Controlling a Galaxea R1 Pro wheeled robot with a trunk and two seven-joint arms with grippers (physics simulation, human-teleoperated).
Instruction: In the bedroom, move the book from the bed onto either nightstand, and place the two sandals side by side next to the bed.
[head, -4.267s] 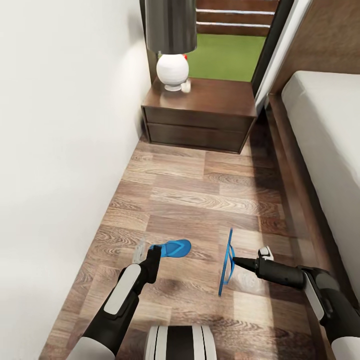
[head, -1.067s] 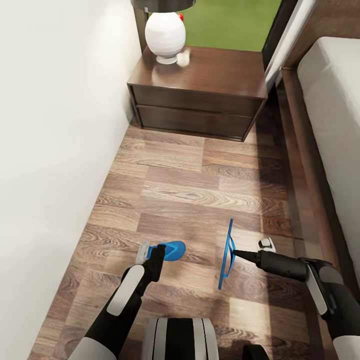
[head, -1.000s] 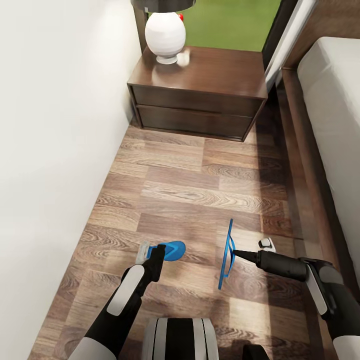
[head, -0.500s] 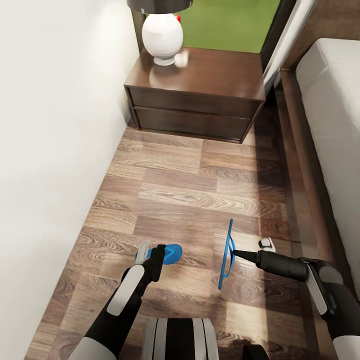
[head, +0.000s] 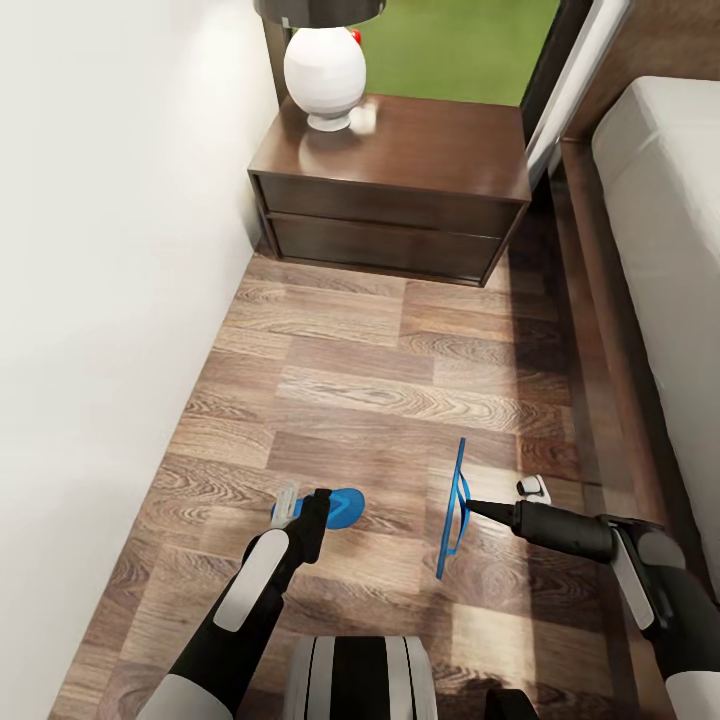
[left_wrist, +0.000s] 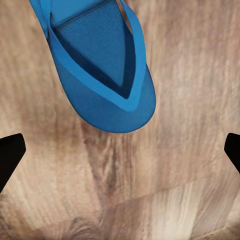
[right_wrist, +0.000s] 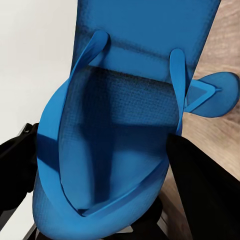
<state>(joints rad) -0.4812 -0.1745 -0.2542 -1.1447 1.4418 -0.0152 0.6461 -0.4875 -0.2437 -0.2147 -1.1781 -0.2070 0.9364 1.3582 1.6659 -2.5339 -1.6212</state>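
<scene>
One blue sandal lies flat on the wood floor. My left gripper hovers just over its near end, open, the dark fingertips wide apart and off it. The other sandal stands on edge above the floor, with my right gripper shut on it. The dark nightstand stands ahead against the window wall. The bed runs along the right side. The book is out of view.
A white lamp and a small white object sit on the nightstand. A white wall closes the left side. The bed's dark wooden frame borders the floor strip on the right.
The view has moved forward toward the nightstand and shifted slightly. Both arms and both sandals keep the same places relative to each other.
</scene>
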